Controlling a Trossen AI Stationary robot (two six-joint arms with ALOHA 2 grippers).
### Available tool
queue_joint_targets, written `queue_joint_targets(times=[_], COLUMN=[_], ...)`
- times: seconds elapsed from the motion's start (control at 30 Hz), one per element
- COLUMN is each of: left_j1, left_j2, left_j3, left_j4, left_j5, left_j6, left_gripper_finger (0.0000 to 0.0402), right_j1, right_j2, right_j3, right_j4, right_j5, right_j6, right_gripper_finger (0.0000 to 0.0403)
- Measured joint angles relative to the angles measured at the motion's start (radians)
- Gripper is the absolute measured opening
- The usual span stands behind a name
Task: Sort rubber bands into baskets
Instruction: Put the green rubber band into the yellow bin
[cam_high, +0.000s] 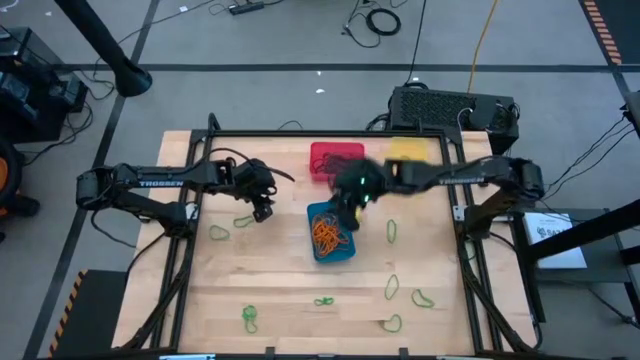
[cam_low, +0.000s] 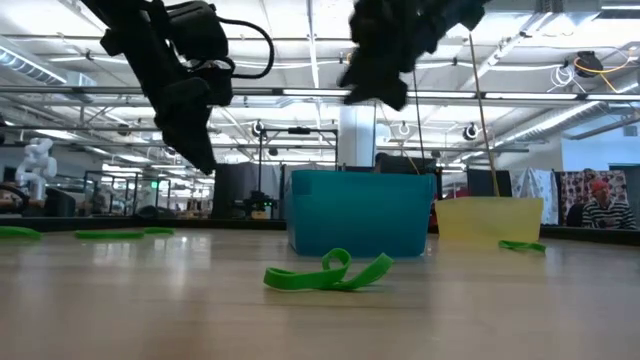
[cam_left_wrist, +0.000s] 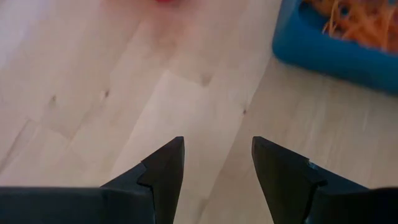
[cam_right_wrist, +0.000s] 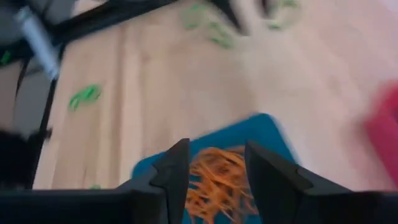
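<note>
The blue basket (cam_high: 330, 234) holds a heap of orange rubber bands (cam_high: 327, 233). My right gripper (cam_high: 346, 207) hovers over its far rim, open, and in the right wrist view the orange rubber bands (cam_right_wrist: 214, 177) lie in the blue basket (cam_right_wrist: 249, 134) below the right gripper (cam_right_wrist: 214, 165). The red basket (cam_high: 334, 160) and yellow basket (cam_high: 408, 150) stand behind. Left of the blue basket, my left gripper (cam_high: 263, 207) hangs open above bare wood, as the left gripper (cam_left_wrist: 217, 158) shows in its wrist view. Green rubber bands (cam_high: 393, 232) lie scattered on the table.
More green bands (cam_high: 218, 233) lie near the front edge (cam_high: 250, 318) and beside the left gripper. In the low view a green band (cam_low: 330, 274) lies in front of the blue basket (cam_low: 362, 212). A black box (cam_high: 450, 108) sits beyond the table's far edge.
</note>
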Motion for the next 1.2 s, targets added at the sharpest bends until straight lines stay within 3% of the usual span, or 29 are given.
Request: queue_joint_targets(times=[0.3, 0.47, 0.63, 0.87, 1.2], left_j1=[-0.011, -0.024, -0.036, -0.041, -0.041], left_j2=[0.0, 0.0, 0.0, 0.0, 0.0], left_j3=[0.0, 0.0, 0.0, 0.0, 0.0], left_j4=[-0.113, -0.165, -0.181, -0.158, -0.104], left_j5=[0.003, 0.023, 0.047, 0.059, 0.071], left_j6=[0.072, 0.138, 0.206, 0.261, 0.289], left_gripper_finger=[0.0196, 0.0196, 0.0196, 0.0196, 0.0196], right_j1=[0.257, 0.359, 0.462, 0.551, 0.606], right_j2=[0.181, 0.329, 0.459, 0.593, 0.66], right_j3=[-0.007, -0.007, 0.007, 0.147, 0.25], right_j4=[0.274, 0.389, 0.523, 0.38, 0.132], right_j5=[-0.029, -0.099, -0.091, 0.13, 0.265], right_j6=[-0.338, -0.296, -0.264, -0.206, 0.008], right_gripper_finger=[0.0146, 0.0146, 0.0146, 0.0146, 0.0142])
